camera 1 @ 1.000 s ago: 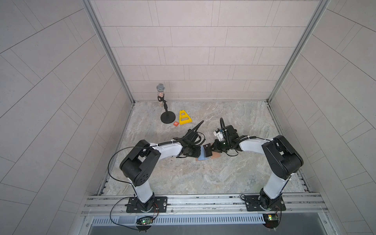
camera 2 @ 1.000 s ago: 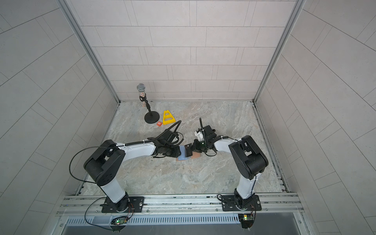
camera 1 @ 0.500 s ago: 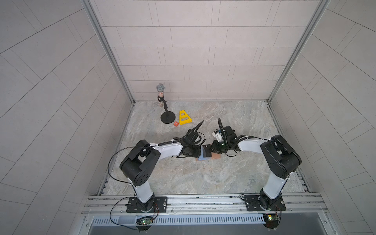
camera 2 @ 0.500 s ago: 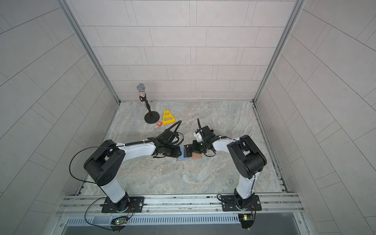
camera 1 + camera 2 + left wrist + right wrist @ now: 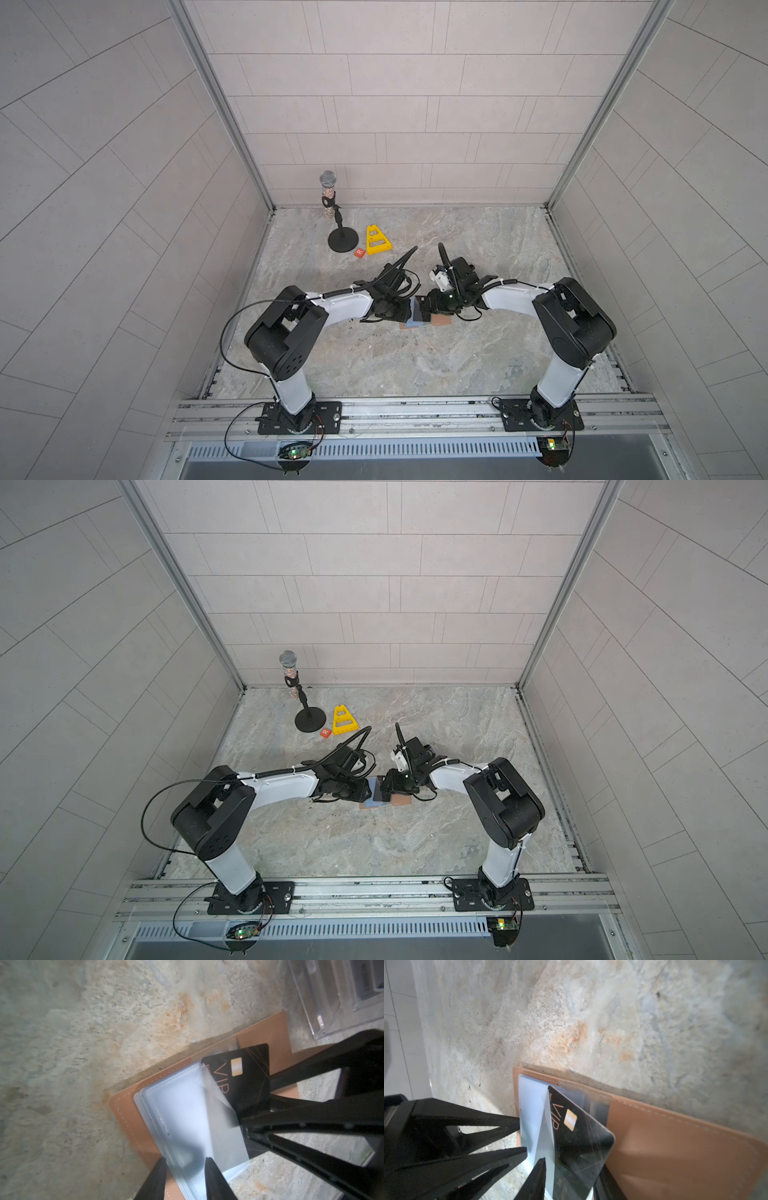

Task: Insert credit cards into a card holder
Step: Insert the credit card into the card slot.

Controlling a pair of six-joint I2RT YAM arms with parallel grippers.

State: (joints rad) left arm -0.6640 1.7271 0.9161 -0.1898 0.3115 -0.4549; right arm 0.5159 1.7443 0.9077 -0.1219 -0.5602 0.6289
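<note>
In both top views the card holder (image 5: 441, 320) (image 5: 402, 800) lies open and flat on the counter (image 5: 415, 374), just below the middle of the frame, between the two arms that lean in from the lower left and lower right. That spot probably suits the job, since each arm can reach it from its own side.

The left gripper (image 5: 185, 1165) has its jaws a narrow way apart, one on each side of the edge of the clear sleeves (image 5: 187, 1109) bound into the holder. One leaf is raised off the stack, so this arm seems to be there to steady the sleeves and hold a pocket mouth open. Whether the jaws actually pinch the leaf I cannot tell.

The right gripper (image 5: 571, 1167) comes in from the opposite side with the black card (image 5: 581, 1142) marked VIP lying tilted between its jaws. One corner of the card is tucked under the raised leaf, and the rest sticks out over the tan cover (image 5: 675, 1147). The tilt looks deliberate, because a corner finds a tight pocket mouth more easily than a whole edge. The jaws stand apart, but the card hides one of them, so I cannot tell if they grip it.

By my reading, this card is only partly in and needs a push along the pocket. A clear stand (image 5: 332, 997) sits close beside the holder, and its contents are too blurred to name.
</note>
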